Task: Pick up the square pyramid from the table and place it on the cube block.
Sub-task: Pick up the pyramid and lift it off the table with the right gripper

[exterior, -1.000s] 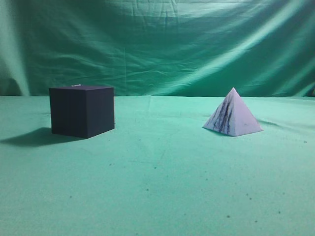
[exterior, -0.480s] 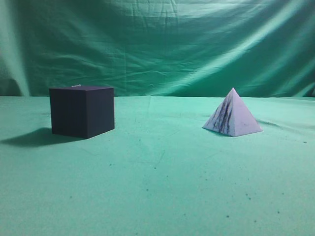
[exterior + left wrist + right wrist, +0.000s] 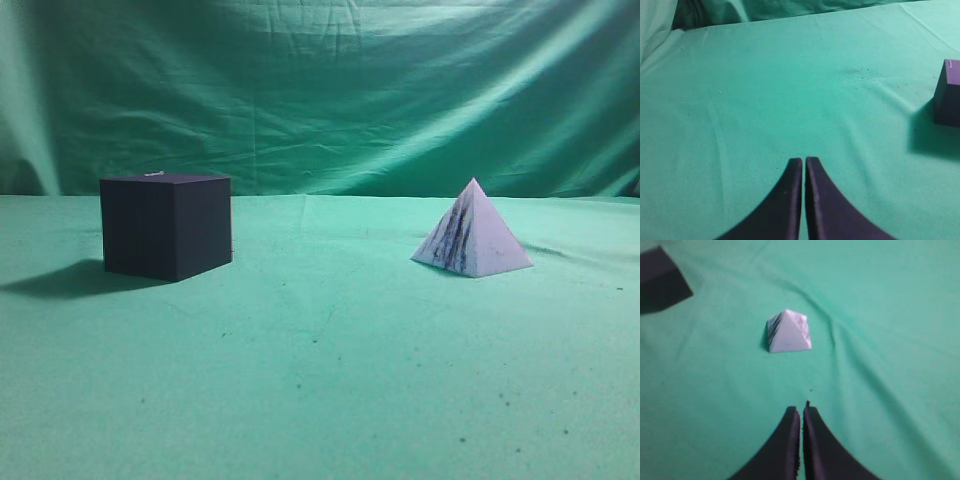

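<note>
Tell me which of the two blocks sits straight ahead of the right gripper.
The square pyramid, pale with dark streaks, lies directly ahead of the right gripper. The cube block sits off at the upper left corner of that view.

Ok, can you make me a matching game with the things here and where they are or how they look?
Things:
1. cube
2. pyramid
3. left gripper
4. table

Descriptions:
A. white with dark streaks
B. green with small specks
C. dark, on the left in the exterior view
D. shut, holding nothing

Pairs: 1-C, 2-A, 3-D, 4-B
</note>
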You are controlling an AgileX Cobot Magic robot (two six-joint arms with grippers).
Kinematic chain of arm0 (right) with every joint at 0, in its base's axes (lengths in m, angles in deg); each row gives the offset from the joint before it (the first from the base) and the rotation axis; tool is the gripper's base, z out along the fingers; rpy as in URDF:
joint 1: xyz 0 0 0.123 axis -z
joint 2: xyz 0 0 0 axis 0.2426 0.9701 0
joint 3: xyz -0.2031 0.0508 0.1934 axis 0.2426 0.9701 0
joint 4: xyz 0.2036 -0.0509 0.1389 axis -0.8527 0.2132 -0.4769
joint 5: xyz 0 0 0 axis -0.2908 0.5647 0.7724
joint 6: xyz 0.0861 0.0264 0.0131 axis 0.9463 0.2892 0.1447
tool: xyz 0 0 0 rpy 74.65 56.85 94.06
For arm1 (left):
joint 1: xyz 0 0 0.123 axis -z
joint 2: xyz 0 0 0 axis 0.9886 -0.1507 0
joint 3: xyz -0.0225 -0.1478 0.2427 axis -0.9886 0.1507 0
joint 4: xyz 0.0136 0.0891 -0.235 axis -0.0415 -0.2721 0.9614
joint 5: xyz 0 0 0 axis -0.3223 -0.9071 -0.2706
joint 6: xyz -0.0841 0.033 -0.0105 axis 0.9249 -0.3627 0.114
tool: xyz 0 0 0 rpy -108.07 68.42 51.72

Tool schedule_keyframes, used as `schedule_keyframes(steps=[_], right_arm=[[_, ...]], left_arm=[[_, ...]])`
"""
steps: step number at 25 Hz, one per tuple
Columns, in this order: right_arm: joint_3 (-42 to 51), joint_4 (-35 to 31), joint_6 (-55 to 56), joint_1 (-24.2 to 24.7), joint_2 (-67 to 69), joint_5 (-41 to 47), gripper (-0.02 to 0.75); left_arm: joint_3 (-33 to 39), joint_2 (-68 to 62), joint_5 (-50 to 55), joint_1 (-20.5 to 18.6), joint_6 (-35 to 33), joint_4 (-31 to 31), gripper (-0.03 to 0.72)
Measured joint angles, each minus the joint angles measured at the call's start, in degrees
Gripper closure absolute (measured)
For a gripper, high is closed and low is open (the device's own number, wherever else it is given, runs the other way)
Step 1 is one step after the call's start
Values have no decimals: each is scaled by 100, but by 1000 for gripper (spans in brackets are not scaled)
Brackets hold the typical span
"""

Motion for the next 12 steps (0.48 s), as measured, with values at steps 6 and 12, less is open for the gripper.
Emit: schedule_keyframes(steps=[6,12], right_arm=[[-1047,882,612,-1212,1885,152,738],[-2140,1403,1507,-1480,3510,152,538]], left_arm=[[0,0,0,0,0,0,688],[0,0,0,0,0,0,688]])
